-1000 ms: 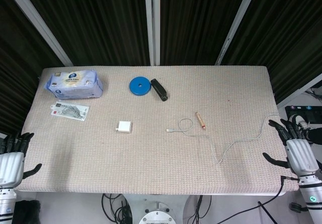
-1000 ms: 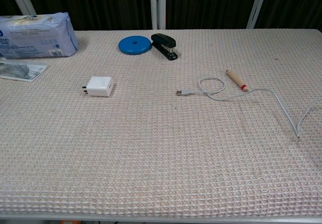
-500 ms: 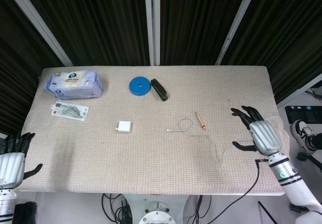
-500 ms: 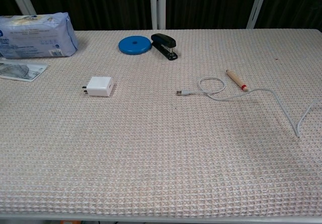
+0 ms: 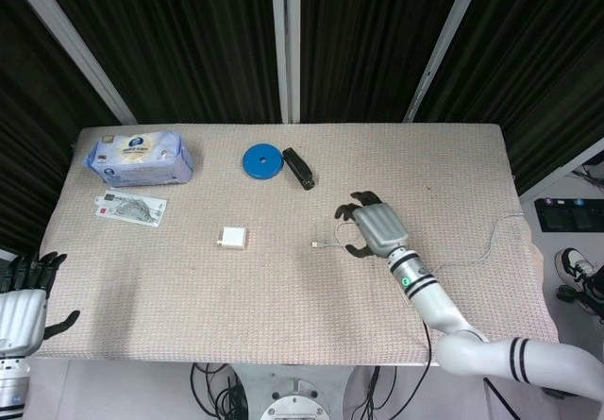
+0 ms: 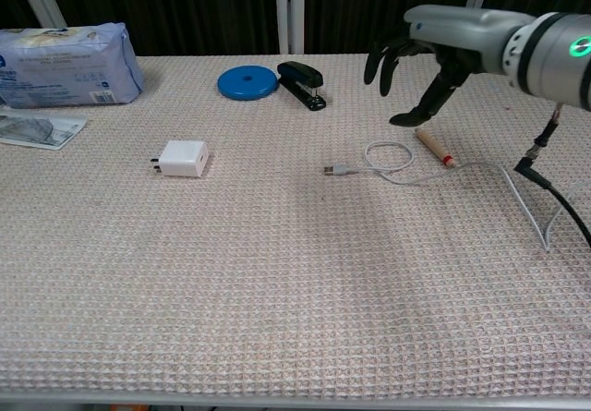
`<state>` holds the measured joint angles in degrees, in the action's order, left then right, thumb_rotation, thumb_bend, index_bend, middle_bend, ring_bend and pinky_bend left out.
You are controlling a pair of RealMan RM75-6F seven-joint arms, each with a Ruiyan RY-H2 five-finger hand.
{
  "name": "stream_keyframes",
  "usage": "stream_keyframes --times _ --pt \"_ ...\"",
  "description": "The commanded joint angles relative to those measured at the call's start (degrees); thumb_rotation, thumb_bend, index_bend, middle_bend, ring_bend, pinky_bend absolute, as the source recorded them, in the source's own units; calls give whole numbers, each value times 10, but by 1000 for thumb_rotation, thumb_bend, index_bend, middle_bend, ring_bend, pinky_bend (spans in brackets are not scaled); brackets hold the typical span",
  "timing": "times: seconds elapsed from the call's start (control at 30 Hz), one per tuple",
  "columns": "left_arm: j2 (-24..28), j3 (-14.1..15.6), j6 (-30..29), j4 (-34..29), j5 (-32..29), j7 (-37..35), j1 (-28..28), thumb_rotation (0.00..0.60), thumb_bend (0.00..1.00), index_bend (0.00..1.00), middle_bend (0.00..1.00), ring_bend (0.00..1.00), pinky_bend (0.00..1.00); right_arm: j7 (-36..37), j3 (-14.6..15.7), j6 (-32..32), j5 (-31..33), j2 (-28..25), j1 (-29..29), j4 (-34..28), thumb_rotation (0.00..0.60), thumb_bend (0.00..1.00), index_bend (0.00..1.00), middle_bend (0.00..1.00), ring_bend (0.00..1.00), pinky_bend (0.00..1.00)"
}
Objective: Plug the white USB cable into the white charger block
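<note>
The white charger block [image 5: 232, 238] [image 6: 182, 159] lies flat left of the table's middle, its prongs pointing left. The white USB cable's plug [image 5: 319, 244] [image 6: 334, 169] lies to its right, with the cable looping and trailing off toward the table's right edge. My right hand [image 5: 373, 226] [image 6: 434, 46] hovers over the cable's loop, fingers spread and curved downward, holding nothing. My left hand [image 5: 21, 307] stays off the table's near left corner, fingers apart and empty.
A small wooden stick [image 6: 434, 147] with a red band lies beside the cable loop, under my right hand. At the back sit a blue disc [image 5: 261, 161], a black stapler [image 5: 299, 168], a blue wipes pack [image 5: 139, 156] and a flat packet [image 5: 130, 209].
My right arm has swung in from the table's right edge to above the cable loop. The cable, the charger and the left hand have stayed in place.
</note>
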<state>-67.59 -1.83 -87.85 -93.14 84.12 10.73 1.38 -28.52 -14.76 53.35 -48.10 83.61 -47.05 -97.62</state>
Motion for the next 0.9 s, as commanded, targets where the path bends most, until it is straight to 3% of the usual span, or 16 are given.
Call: stream_keyframes --times 0.03,0.27,0.53,0.9 --pt "-1 0 1 1 0 0 1 600 124 142 101 0 0 -83 8 24 62 68 -54 47 600 203 370 375 122 127" --pt "-4 -1 9 5 -1 -2 5 600 124 142 101 0 0 -164 34 64 100 133 -85 103 600 227 390 390 124 128" --pt "-7 -2 16 7 -5 -2 9 600 124 142 102 0 0 -168 43 57 116 175 -87 159 600 246 407 420 146 143" --pt "-9 -3 21 13 -8 -6 11 600 124 142 101 0 0 -185 36 50 135 206 -98 190 600 266 432 454 164 153"
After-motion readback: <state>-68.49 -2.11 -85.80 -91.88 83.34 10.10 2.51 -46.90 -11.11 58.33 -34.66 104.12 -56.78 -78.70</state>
